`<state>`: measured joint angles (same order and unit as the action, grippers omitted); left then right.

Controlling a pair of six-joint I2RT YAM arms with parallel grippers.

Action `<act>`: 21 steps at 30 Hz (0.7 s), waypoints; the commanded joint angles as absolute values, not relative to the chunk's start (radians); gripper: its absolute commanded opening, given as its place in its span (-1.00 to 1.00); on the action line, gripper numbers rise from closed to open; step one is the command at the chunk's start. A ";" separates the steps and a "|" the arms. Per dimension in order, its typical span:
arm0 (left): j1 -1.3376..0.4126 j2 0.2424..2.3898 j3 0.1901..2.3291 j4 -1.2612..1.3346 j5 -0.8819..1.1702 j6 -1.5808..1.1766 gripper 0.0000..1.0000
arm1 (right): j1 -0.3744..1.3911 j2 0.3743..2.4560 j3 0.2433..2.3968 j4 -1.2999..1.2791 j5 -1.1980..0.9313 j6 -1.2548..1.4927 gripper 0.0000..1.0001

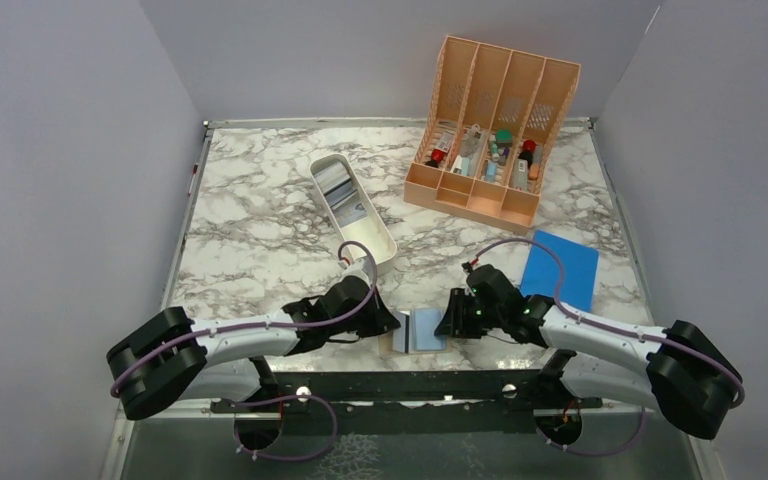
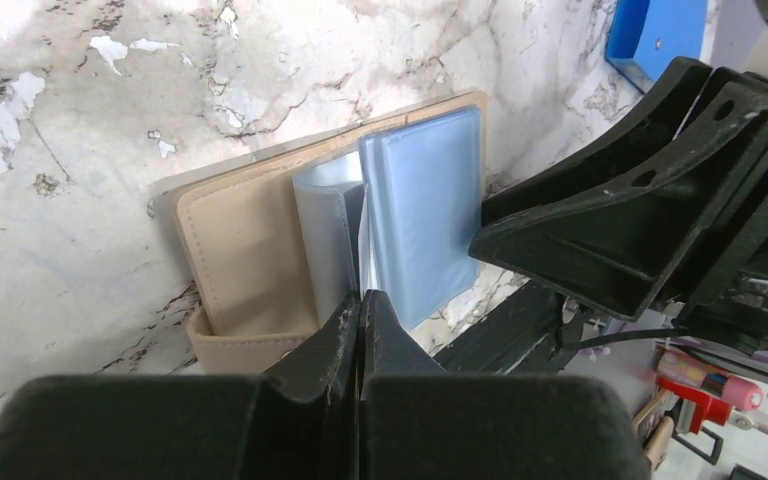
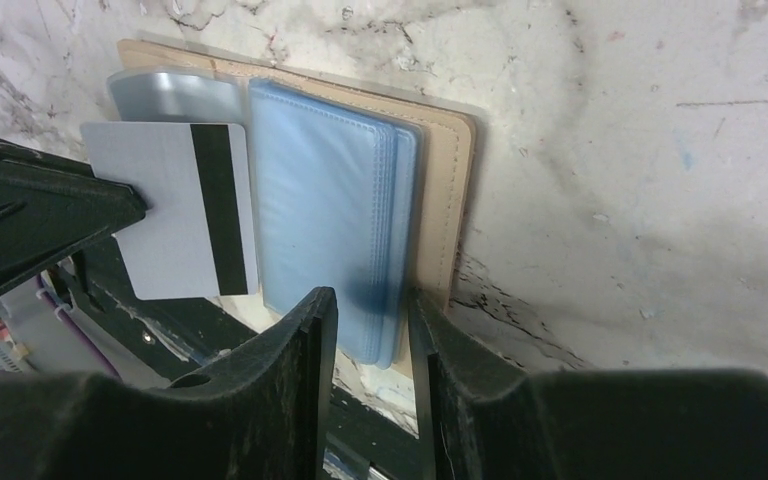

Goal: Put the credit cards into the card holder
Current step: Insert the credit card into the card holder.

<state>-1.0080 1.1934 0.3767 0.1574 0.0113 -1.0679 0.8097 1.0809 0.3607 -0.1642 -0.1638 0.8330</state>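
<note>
The card holder (image 1: 422, 330) lies open near the table's front edge, tan outside (image 2: 245, 250) and with blue-grey pockets (image 3: 330, 200). My left gripper (image 1: 390, 325) is shut on a grey credit card with a black stripe (image 3: 175, 210). The card stands on edge over the holder's left half, next to a raised clear sleeve (image 2: 330, 230). In the left wrist view the card shows only as a thin line above the fingertips (image 2: 363, 300). My right gripper (image 1: 452, 322) is open by a narrow gap (image 3: 372, 300), its tips over the near edge of the blue pockets and tan cover.
A long white tray (image 1: 352, 208) with greyish flat items inside lies behind the left arm. A peach slotted organizer (image 1: 490, 130) with small items stands at the back right. A flat bright-blue rectangle (image 1: 560, 270) lies behind the right arm.
</note>
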 commanded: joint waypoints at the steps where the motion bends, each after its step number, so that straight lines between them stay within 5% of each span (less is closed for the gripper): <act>1: -1.012 1.174 0.327 0.258 -0.010 -1.106 -1.00 | 0.808 1.120 0.344 -0.133 -0.119 0.808 -0.26; 21: -1.023 1.154 0.275 0.356 -0.025 -1.169 -1.00 | 0.808 1.128 0.319 -0.112 -0.139 0.810 -0.28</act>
<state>-1.0168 1.1484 0.2798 0.3046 0.0063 -1.1595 0.8093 1.1072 0.3557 -0.1184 -0.1665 0.8295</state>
